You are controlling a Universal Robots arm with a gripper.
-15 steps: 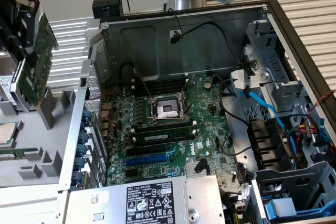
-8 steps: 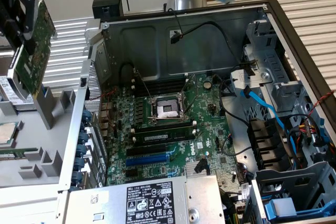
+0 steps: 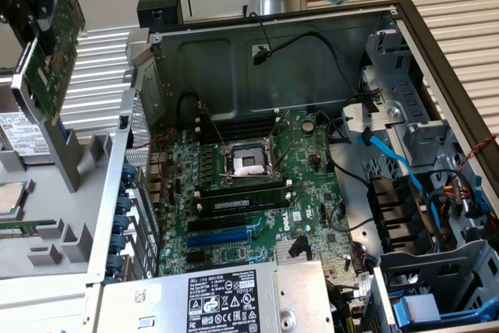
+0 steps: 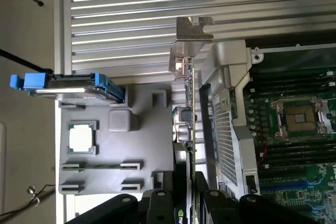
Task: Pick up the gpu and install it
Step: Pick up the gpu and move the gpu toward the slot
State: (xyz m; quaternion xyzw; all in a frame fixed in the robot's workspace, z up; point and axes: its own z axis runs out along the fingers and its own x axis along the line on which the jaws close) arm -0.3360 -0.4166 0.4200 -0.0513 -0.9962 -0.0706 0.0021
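Ribbed metal tabletop [image 3: 460,21] beneath. Clamped on gpu [image 3: 54,60] at exterior view's left: gripper [image 3: 35,25], beside open case [image 3: 234,60] housing motherboard [image 3: 265,193]. Wrist-side: grey tray [image 4: 142,129] holding processor chip [image 4: 82,137], blue-railed drive [image 4: 68,85].

We get bright, even light in both views, with soft shadows throughout. In the exterior view the ribbed counter [image 3: 460,29] glows pale, almost washed out, while the back wall of the computer case [image 3: 234,68] lies in gentle shade. The gpu [image 3: 56,52] shows its green face well lit. In the wrist view the pincer [image 4: 186,199] reads as a dark mass — the motherboard [image 4: 310,182] is dimmer than the pale counter.
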